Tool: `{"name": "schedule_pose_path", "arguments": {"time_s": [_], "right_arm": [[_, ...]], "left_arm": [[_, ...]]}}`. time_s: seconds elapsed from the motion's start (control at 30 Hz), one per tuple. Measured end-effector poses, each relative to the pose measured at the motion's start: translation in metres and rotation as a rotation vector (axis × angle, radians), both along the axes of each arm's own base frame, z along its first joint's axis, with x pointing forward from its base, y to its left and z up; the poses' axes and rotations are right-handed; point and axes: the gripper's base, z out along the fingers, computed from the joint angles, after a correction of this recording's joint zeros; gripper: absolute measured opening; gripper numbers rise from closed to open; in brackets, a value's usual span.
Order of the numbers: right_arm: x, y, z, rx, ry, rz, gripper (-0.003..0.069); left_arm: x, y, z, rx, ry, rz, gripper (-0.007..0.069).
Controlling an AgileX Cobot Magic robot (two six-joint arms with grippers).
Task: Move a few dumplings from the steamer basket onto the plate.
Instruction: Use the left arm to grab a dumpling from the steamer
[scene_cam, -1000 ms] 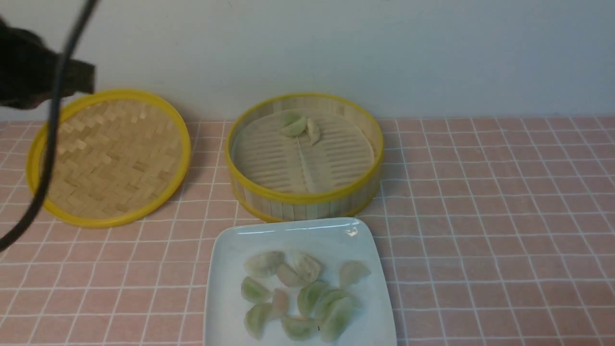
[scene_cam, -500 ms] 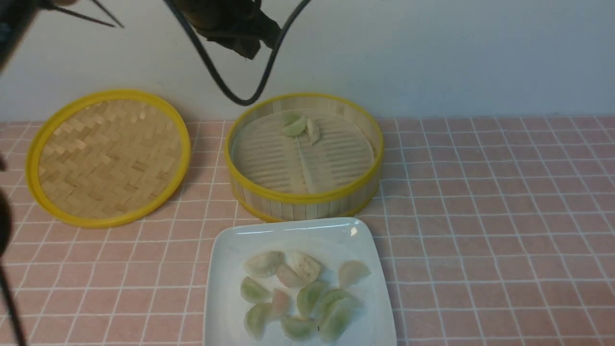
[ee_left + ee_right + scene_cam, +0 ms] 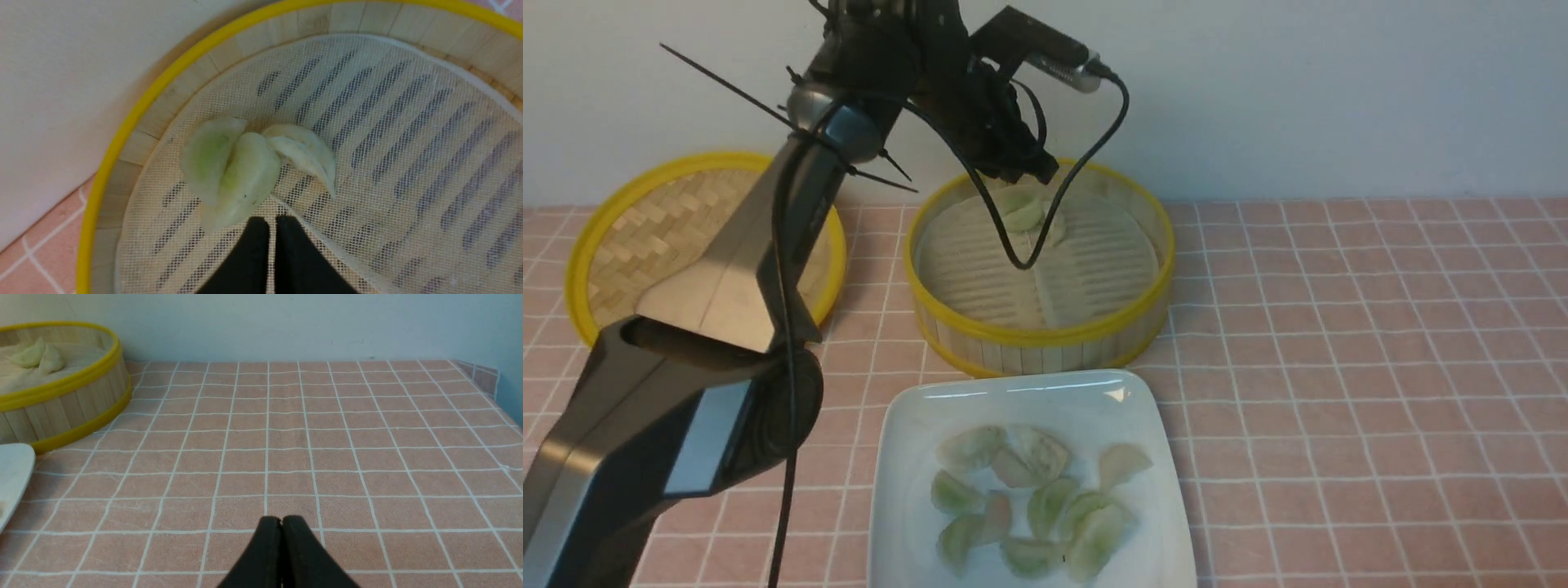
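With both grippers' jaws closed and empty, three pale-green crescent dumplings (image 3: 247, 175) remain in the round yellow-rimmed bamboo steamer (image 3: 1045, 333), many already plated.

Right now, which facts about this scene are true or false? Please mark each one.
1. The steamer basket stands behind the white plate, seen from the robot. True.
2. The plate is empty. False: several dumplings lie on it.
3. The woven lid covers the steamer basket. False: it lies to the basket's left.
4. Dumplings lie on the basket's liner. True.
5. The right gripper is over the plate. False: it is over the checkered tablecloth.
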Motion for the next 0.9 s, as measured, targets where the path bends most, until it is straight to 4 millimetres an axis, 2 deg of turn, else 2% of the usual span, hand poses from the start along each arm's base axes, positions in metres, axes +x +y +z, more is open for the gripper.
{"name": "schedule_pose_path", "arguments": {"time_s": [0.1,0.23,0.27,0.3,0.33,0.37,0.47,0.53,0.57,0.6,0.67,0.73,0.77,0.9], "right_arm": [[0.000,0.000,0.000,0.000,0.000,0.000,-0.0015],[0.000,0.000,0.000,0.000,0.000,0.000,-0.0015],[0.000,0.000,0.000,0.000,0.000,0.000,-0.0015],[0.000,0.000,0.000,0.000,0.000,0.000,-0.0015],[0.000,0.000,0.000,0.000,0.000,0.000,-0.0015],[0.000,0.000,0.000,0.000,0.000,0.000,-0.0015],[0.000,0.000,0.000,0.001,-0.001,0.000,-0.0015],[0.000,0.000,0.000,0.002,-0.001,0.000,-0.0015],[0.000,0.000,0.000,0.002,-0.001,0.000,-0.0015],[0.000,0.000,0.000,0.002,-0.001,0.000,-0.0015],[0.000,0.000,0.000,0.002,-0.001,0.000,-0.0015],[0.000,0.000,0.000,0.001,-0.001,0.000,-0.0015],[0.000,0.000,0.000,0.001,-0.001,0.000,-0.0015],[0.000,0.000,0.000,0.001,-0.002,0.000,-0.0015]], "left_arm": [[0.003,-0.001,-0.017,0.028,0.017,-0.030,0.0079],[0.007,-0.002,-0.034,0.039,0.031,-0.039,0.0265],[0.008,-0.003,-0.035,0.036,0.023,-0.037,0.0286],[0.010,-0.003,-0.038,0.029,0.006,-0.033,0.0348],[0.011,-0.004,-0.039,0.026,-0.003,-0.032,0.0367],[0.015,-0.005,-0.045,0.017,-0.028,-0.026,0.0429],[0.022,-0.007,-0.060,0.003,-0.066,-0.015,0.0512],[0.024,-0.007,-0.067,0.001,-0.066,-0.012,0.0519],[0.025,-0.008,-0.078,0.004,-0.051,-0.010,0.0505],[0.026,-0.008,-0.079,-0.008,-0.058,-0.006,0.0476],[0.026,-0.008,-0.080,-0.017,-0.048,0.008,0.0382],[0.026,-0.008,-0.080,-0.016,-0.045,0.020,0.0244],[0.026,-0.007,-0.078,-0.016,-0.049,0.024,0.0210],[0.018,-0.005,-0.060,-0.014,0.010,0.040,0.0207]]}}
